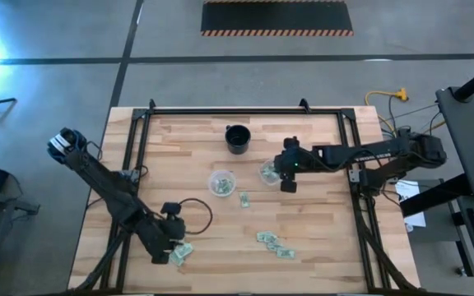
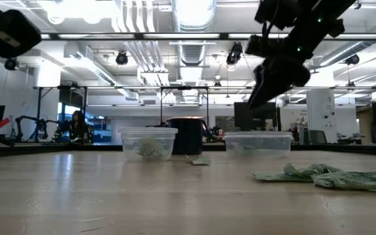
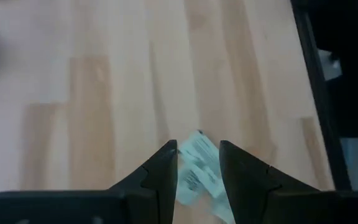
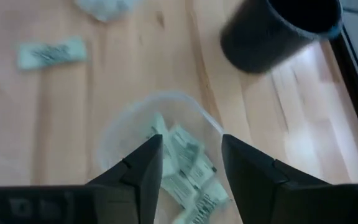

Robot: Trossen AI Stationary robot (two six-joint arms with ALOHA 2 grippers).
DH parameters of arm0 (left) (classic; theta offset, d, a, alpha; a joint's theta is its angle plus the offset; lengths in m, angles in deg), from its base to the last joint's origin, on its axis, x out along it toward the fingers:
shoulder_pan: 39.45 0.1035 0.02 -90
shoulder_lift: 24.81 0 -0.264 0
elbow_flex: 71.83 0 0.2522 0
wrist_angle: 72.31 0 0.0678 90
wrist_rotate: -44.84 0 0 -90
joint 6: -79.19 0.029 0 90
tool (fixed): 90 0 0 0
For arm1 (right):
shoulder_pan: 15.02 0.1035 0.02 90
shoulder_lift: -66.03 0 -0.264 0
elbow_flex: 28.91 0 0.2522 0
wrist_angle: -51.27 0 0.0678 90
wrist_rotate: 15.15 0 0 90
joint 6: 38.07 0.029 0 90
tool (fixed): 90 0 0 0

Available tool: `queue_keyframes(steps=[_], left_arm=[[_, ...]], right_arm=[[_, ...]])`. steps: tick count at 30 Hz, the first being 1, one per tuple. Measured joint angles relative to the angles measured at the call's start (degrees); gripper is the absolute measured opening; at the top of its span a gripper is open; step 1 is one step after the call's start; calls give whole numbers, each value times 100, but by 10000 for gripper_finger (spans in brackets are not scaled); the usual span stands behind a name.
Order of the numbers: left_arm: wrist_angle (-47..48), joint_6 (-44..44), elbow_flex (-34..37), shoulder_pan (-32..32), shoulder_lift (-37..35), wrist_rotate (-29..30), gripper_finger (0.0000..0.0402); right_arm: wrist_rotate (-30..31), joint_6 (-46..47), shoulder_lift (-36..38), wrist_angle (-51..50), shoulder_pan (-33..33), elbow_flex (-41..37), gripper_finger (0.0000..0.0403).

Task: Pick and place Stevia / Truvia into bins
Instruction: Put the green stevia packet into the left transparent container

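Note:
Green-and-white Stevia packets lie loose on the wooden table: one [image 1: 243,199] near the middle and a small heap [image 1: 274,244] toward the near edge. Two clear cups serve as bins, the left one [image 1: 221,182] and the right one [image 1: 268,173], each with packets inside. My right gripper [image 4: 191,146] hangs open just above the right bin [image 4: 166,124], whose packets [image 4: 188,165] show between its fingers. My left gripper [image 3: 197,149] is at the near left [image 1: 175,247], part open above some packets. My left gripper holds nothing between its two fingers, which come slanting down from above. The packets show below the fingertips. The table shows well beneath the gripper, and the packets still lie on it.
A black round cup [image 1: 238,138] stands behind the two bins toward the far edge. A black metal frame [image 1: 245,110] runs along the table's far, left and right sides. Bare wood lies between the bins and the near heap.

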Motion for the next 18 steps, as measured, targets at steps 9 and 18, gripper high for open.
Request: queue_keyframes(steps=[9, 18], left_arm=[[-661, -645, -54, -185, 862, -201, 102], [-647, -645, -344, -208, 1666, -628, 102]], right_arm=[[-364, 58, 225, 689, 569, 0, 153], [-351, 57, 53, 1036, 1084, 2, 150]])
